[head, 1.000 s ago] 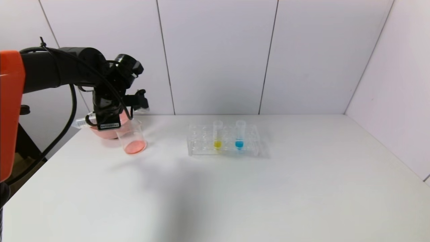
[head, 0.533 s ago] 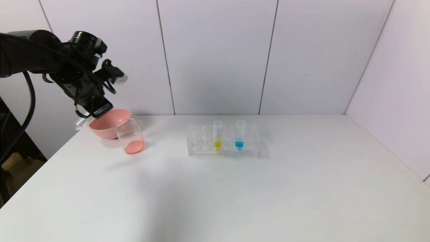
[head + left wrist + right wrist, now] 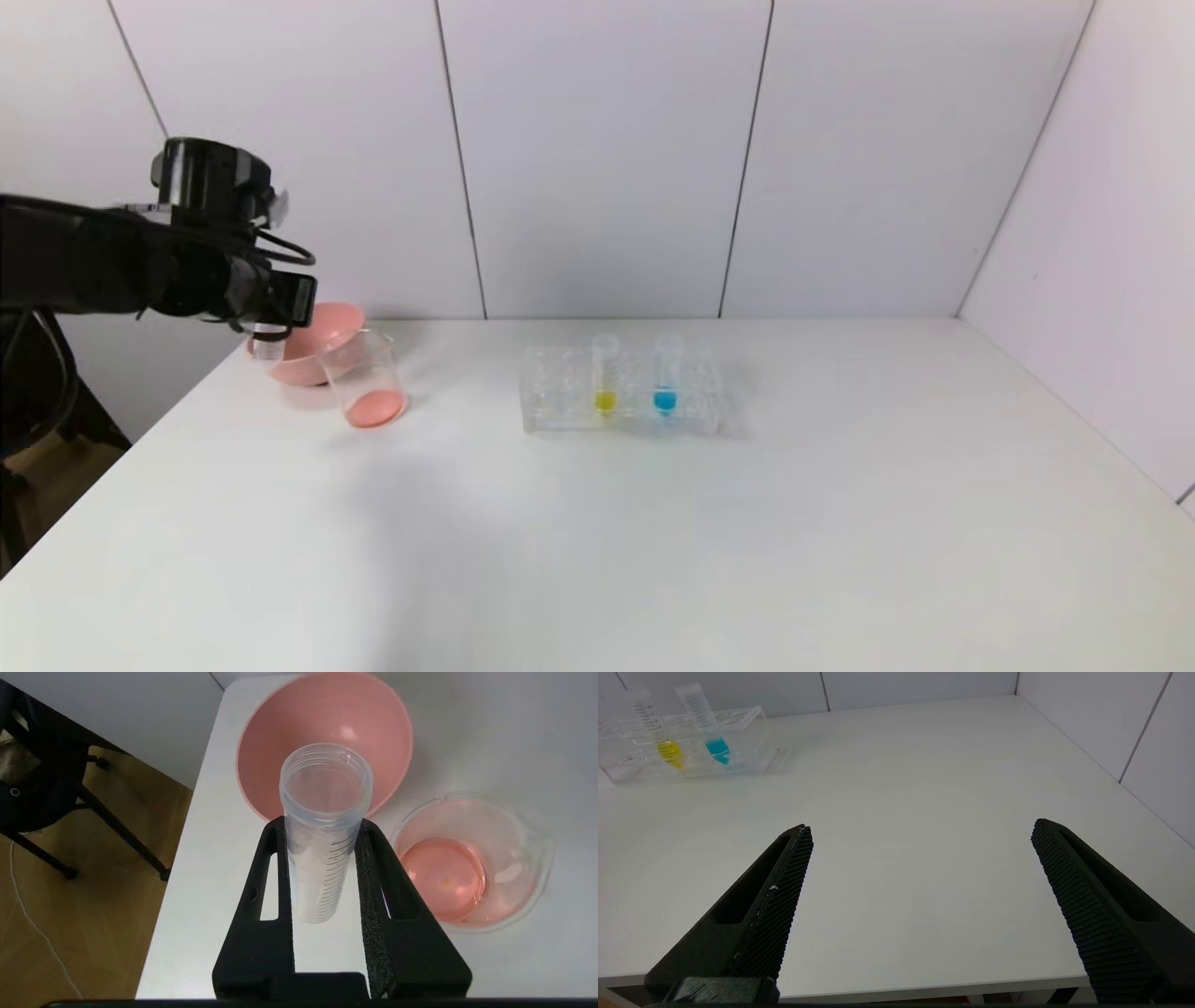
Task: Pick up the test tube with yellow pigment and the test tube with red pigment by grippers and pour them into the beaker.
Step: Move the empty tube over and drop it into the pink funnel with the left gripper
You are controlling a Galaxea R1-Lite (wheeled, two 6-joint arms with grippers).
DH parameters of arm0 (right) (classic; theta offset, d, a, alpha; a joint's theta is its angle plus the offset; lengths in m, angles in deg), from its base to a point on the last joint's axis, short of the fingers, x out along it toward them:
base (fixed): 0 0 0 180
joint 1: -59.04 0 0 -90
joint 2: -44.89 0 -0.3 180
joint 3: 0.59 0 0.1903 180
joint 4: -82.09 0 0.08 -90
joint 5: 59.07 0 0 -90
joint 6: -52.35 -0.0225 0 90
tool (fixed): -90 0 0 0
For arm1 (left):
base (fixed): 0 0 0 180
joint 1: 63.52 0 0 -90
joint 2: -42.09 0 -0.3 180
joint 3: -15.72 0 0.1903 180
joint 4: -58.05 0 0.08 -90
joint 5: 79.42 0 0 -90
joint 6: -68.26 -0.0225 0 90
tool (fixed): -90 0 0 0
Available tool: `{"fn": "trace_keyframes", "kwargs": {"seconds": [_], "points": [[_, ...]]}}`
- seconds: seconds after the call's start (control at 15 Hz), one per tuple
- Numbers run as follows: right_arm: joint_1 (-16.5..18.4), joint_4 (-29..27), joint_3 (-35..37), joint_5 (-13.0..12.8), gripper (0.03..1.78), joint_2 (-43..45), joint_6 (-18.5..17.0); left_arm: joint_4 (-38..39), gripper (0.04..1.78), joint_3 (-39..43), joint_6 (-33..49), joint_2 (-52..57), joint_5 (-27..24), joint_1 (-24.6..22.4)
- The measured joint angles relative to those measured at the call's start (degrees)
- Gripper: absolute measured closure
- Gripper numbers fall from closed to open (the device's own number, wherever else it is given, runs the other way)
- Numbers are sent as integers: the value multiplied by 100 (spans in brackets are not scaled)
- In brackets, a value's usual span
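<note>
My left gripper (image 3: 269,324) (image 3: 322,828) is shut on the test tube with red pigment (image 3: 268,347) (image 3: 322,812). The tube is clear and graduated, held upright with its mouth up, and no liquid shows in it. It hangs above the table at the pink bowl's left rim, left of the beaker (image 3: 366,378) (image 3: 467,858), which holds pink-red liquid. The test tube with yellow pigment (image 3: 605,373) (image 3: 656,728) stands in the clear rack (image 3: 560,392) (image 3: 747,742). My right gripper (image 3: 920,826) is open and empty near the table's front edge, out of the head view.
A pink bowl (image 3: 313,341) (image 3: 299,718) sits just behind and left of the beaker, near the table's left edge. A tube with blue liquid (image 3: 666,373) (image 3: 705,718) stands in the rack right of the yellow one. White walls close the back and right.
My left arm has swung left and away from above the beaker. It has turned the tube from lying sideways to upright beside the pink bowl.
</note>
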Motion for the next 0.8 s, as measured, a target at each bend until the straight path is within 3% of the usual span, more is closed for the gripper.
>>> {"fn": "trace_keyframes", "kwargs": {"seconds": [0.2,0.4,0.53,0.8], "points": [[0,0,0,0,10,0,0,2811,140,1230,77,-55,171,-18],[0,-2,0,0,10,0,-2,4707,140,1475,101,-564,354,-94],[0,-2,0,0,10,0,-2,5331,140,1356,121,-991,384,-182],[0,0,0,0,10,0,-2,5319,140,808,140,-1645,347,-338]]}}
